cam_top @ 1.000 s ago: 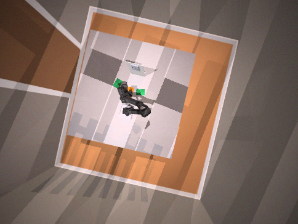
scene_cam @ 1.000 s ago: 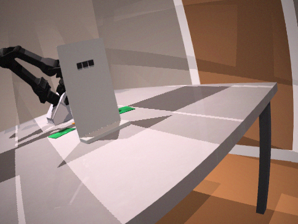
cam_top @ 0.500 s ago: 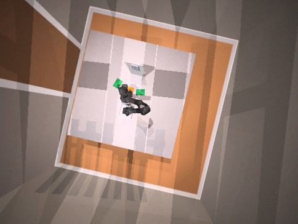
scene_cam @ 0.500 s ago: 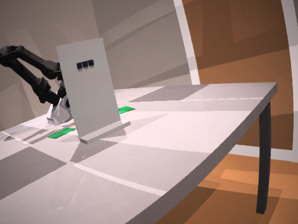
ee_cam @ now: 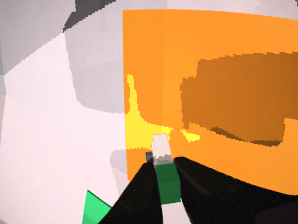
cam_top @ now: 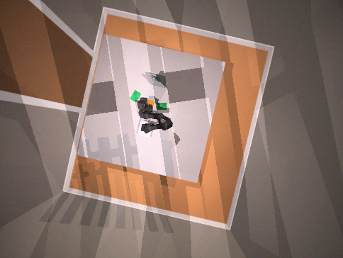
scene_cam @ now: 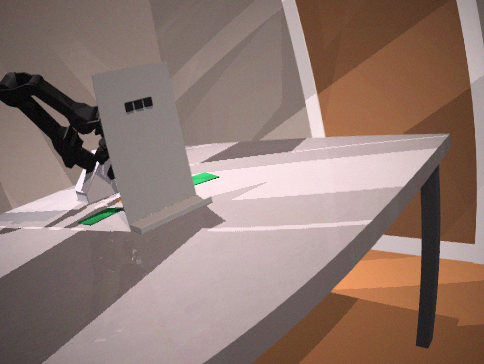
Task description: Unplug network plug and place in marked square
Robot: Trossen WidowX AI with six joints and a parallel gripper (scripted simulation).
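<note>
My gripper (ee_cam: 164, 169) (cam_top: 147, 103) is shut on the small plug (ee_cam: 161, 144), whose pale tip shows between the dark fingertips in the wrist view. It holds the plug over the near edge of the orange marked square (ee_cam: 220, 90) (cam_top: 151, 103) on the table. The grey upright panel (scene_cam: 145, 150) (cam_top: 156, 79) stands just beyond. Its row of three dark sockets (scene_cam: 138, 105) shows on the side facing the exterior camera. In that view the panel hides my fingers and the plug. I cannot tell how high the plug is above the table.
Two flat green patches (cam_top: 135, 96) (cam_top: 161, 105) lie on the table (cam_top: 191, 142) (scene_cam: 300, 200) either side of the orange square; they also show in the exterior view (scene_cam: 204, 178) (scene_cam: 100, 217). The arm's base (cam_top: 156, 124) stands behind the gripper.
</note>
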